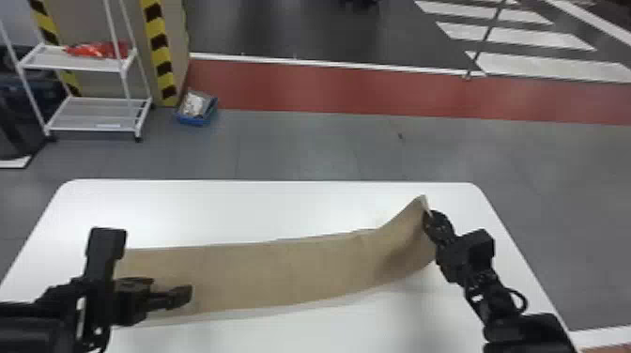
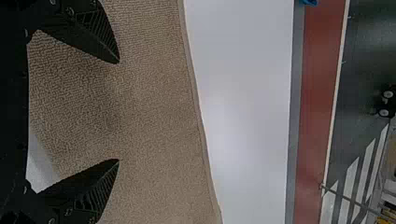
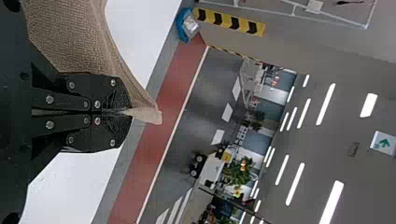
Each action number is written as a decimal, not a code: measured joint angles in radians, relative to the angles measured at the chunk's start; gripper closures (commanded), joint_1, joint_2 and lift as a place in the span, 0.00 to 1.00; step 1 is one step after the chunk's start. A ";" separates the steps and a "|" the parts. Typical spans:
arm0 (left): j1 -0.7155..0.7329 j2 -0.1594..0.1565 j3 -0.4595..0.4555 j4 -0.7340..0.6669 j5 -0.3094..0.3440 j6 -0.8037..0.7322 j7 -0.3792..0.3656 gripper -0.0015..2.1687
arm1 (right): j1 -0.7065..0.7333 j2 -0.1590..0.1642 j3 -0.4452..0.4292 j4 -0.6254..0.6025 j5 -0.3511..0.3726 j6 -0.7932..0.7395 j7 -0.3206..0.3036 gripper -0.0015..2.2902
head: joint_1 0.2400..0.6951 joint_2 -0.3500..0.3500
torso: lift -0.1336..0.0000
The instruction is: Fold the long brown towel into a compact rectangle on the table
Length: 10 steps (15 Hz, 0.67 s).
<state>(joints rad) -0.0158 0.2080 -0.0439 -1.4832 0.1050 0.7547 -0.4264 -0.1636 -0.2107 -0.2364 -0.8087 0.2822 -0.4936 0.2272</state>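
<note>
The brown towel lies stretched lengthwise across the table, its right end lifted. My right gripper holds that raised end above the table's right part. In the right wrist view the right gripper is shut on the edge of the towel, a corner poking out past the fingertips. Over the towel's left end is my left gripper, its fingers wide apart. The left wrist view has the left gripper open above the towel, with nothing between its fingers. The arm hides part of the towel's left end.
The white table has bare surface behind and in front of the towel. Beyond it on the floor stand a white shelf rack and a blue bin.
</note>
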 measured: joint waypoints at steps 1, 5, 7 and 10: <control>-0.001 -0.001 -0.002 0.001 0.001 0.000 -0.001 0.07 | -0.025 -0.001 0.005 0.039 0.042 0.016 -0.037 0.72 | 1.00 0.26 | 1.00; 0.000 0.000 -0.004 0.002 0.002 -0.001 -0.006 0.07 | -0.087 -0.003 0.038 0.113 0.137 0.111 -0.148 0.72 | 1.00 0.24 | 1.00; 0.004 0.003 -0.003 0.002 0.004 -0.001 -0.008 0.07 | -0.100 -0.003 0.054 0.116 0.152 0.217 -0.182 0.72 | 1.00 0.23 | 1.00; 0.007 0.006 0.002 0.000 0.007 0.001 -0.011 0.07 | -0.106 -0.003 0.067 0.117 0.161 0.313 -0.203 0.48 | 1.00 0.20 | 1.00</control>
<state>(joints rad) -0.0091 0.2140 -0.0420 -1.4835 0.1116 0.7562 -0.4371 -0.2695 -0.2141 -0.1694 -0.6919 0.4435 -0.1802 0.0241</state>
